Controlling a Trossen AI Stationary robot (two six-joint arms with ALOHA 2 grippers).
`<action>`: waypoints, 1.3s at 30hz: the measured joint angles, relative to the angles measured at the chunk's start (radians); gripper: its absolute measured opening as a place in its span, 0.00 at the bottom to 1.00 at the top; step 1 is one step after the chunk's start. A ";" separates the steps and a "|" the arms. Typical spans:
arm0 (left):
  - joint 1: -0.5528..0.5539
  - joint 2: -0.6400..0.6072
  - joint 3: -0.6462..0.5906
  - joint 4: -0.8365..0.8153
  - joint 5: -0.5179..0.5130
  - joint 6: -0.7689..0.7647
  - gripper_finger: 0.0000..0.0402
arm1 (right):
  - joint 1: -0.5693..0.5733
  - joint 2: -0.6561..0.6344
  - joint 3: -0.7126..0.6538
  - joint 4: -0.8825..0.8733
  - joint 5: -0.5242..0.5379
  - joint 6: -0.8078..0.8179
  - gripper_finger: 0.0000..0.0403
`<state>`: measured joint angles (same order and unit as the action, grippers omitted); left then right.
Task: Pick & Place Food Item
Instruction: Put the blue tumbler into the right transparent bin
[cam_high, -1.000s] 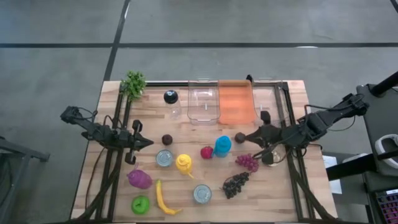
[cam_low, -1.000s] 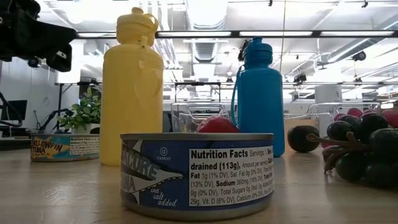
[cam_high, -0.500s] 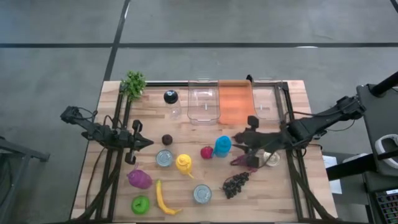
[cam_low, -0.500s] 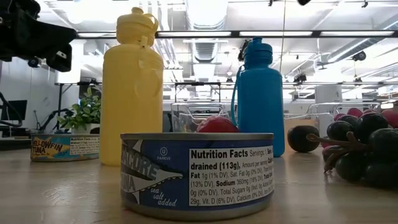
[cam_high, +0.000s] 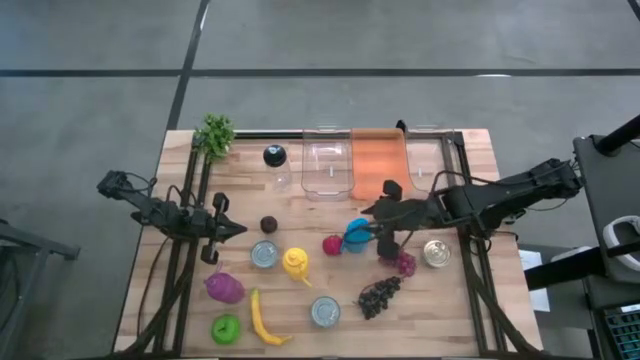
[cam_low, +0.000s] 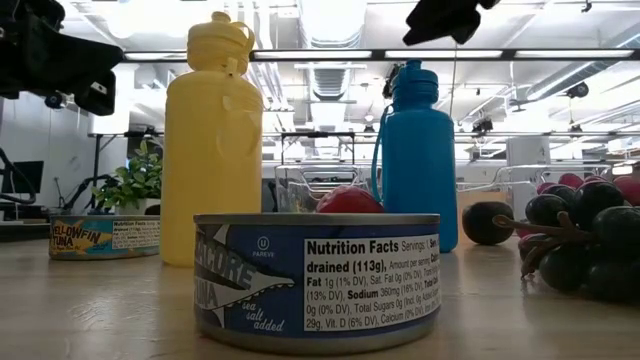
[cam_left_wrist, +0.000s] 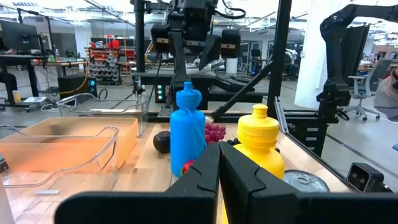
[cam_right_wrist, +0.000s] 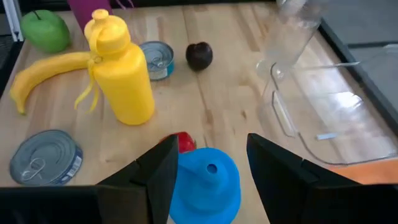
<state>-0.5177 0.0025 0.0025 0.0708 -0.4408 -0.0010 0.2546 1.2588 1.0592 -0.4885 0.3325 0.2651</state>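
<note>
Right end effector (cam_high: 372, 228) (fingers apart) over blue bottle (cam_high: 357, 236).

Blue bottle (cam_high: 357, 235) upright mid-table, cap on, just beside red fruit (cam_high: 332, 245).

One camera hangs high above the table (cam_high: 180, 300), looking straight down on all of it, the blue bottle (cam_high: 358, 234) near the middle. The low camera sits on the tabletop close behind a tuna can (cam_low: 316, 280), facing level past it toward that bottle (cam_low: 416, 160) and the room. The left wrist camera looks across the table at the bottle (cam_left_wrist: 187, 130) from farther off. The right wrist camera peers steeply down on its cap (cam_right_wrist: 206, 183) from close above. All four views share this bottle.
</note>
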 joint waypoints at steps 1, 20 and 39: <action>0.000 0.000 0.000 0.000 0.000 0.000 0.04 | -0.005 0.003 0.000 0.000 -0.013 0.002 0.46; 0.000 0.000 0.000 0.000 0.000 0.000 0.04 | -0.007 0.081 -0.007 -0.012 -0.024 -0.002 0.44; 0.000 0.002 0.000 0.000 0.000 0.000 0.04 | -0.006 0.077 -0.021 -0.023 -0.027 -0.002 0.16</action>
<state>-0.5178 0.0040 0.0025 0.0708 -0.4405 -0.0010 0.2485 1.3354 1.0386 -0.5115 0.3058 0.2634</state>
